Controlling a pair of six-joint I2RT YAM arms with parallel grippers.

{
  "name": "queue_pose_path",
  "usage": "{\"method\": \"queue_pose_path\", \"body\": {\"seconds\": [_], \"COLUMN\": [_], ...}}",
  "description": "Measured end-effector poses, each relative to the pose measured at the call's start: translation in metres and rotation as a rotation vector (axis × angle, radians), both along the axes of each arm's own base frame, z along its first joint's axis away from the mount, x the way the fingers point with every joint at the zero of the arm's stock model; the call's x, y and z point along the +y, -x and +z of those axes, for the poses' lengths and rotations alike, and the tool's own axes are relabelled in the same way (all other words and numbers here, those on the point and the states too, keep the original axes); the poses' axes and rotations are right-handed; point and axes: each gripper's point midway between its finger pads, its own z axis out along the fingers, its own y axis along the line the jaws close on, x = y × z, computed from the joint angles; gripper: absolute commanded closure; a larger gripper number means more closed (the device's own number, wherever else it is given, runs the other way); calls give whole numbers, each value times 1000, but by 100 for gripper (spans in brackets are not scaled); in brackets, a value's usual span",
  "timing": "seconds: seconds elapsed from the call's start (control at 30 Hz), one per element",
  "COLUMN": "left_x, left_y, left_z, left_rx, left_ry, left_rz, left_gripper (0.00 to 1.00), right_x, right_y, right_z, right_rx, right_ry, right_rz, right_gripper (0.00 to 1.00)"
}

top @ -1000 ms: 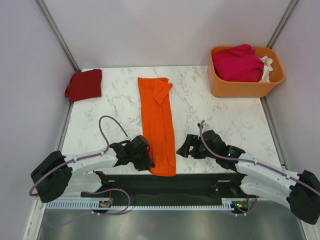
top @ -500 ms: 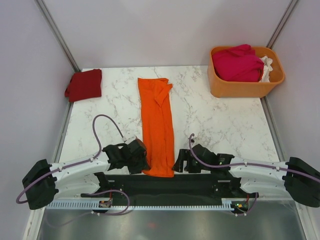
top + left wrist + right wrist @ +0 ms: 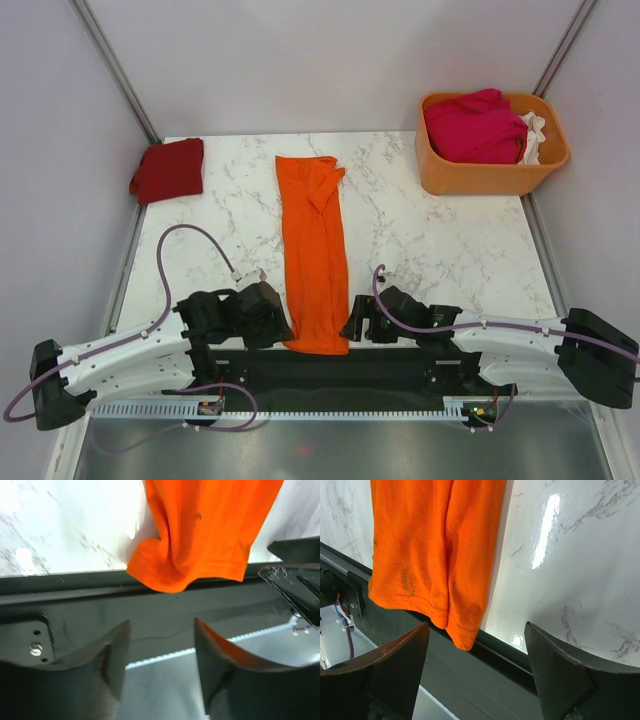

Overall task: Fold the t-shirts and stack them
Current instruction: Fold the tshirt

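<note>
Top external view: orange t-shirt (image 3: 315,250) lies on the tabletop (image 3: 430,240), folded lengthwise into one narrow strip. Its long axis runs straight away from the arms. The hem end points at the arm bases; the bunched, sleeve-like end points to the far wall. The hem lies between the two tools and hangs just over the near edge onto the dark rail (image 3: 150,605).

Left tool (image 3: 280,322) sits just beside the hem's left corner, fingers (image 3: 112,655) moderately apart, nothing between them, not touching cloth in the left wrist view. Right tool (image 3: 352,322) is just beside the hem's right corner, fingers (image 3: 400,655) spread wide and empty; the hem stitching shows ahead of them in the right wrist view.

Dark red t-shirt (image 3: 168,170) is folded, well apart, far ahead and to the left of the left tool, at the tabletop's far left corner. Orange basket (image 3: 480,178) is far ahead and to the right of the right tool. It holds a magenta t-shirt (image 3: 475,125) in a heap, with a white t-shirt (image 3: 535,135) tucked at its right side.
</note>
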Motion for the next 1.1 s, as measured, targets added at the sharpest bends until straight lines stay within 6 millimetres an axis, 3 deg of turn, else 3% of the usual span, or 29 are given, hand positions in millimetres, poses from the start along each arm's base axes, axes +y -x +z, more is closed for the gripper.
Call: {"method": "queue_pose_path", "body": {"seconds": [0.07,0.13,0.43,0.6,0.7,0.8,0.83,0.87,0.93,1.1], "left_x": [4,6,6,-2,-11,-17,-18,-20,-23,-19], "left_y": [-5,-14,-33,-42,-46,-44,-43,-41,-36,-19], "left_z": [-2,-7,-62,-70,-70,-74,-74,-75,-76,-75], "left_rx": [-31,-71,-146,-209,-234,-226,-222,-211,-196,-149], "left_ry": [-26,-61,-167,-122,-81,-48,-38,-19,20,99], "left_rz": [7,12,-35,-46,-47,-54,-54,-55,-58,-52], "left_gripper": [25,24,35,39,54,79,93,98,98,98], "right_x": [1,3,11,13,14,15,16,16,16,19], "right_y": [-1,-2,-6,-6,-7,-7,-7,-7,-7,-1], "right_z": [0,0,0,0,0,0,0,-1,-3,-7], "right_rx": [-1,-4,-11,-11,-12,-11,-11,-10,-6,9], "right_ry": [-2,-7,-33,-39,-42,-45,-46,-47,-46,-58], "right_rz": [0,0,-5,-5,-6,-7,-7,-8,-7,2], "right_gripper": [15,15,15,15,15,19,22,26,36,37]}}
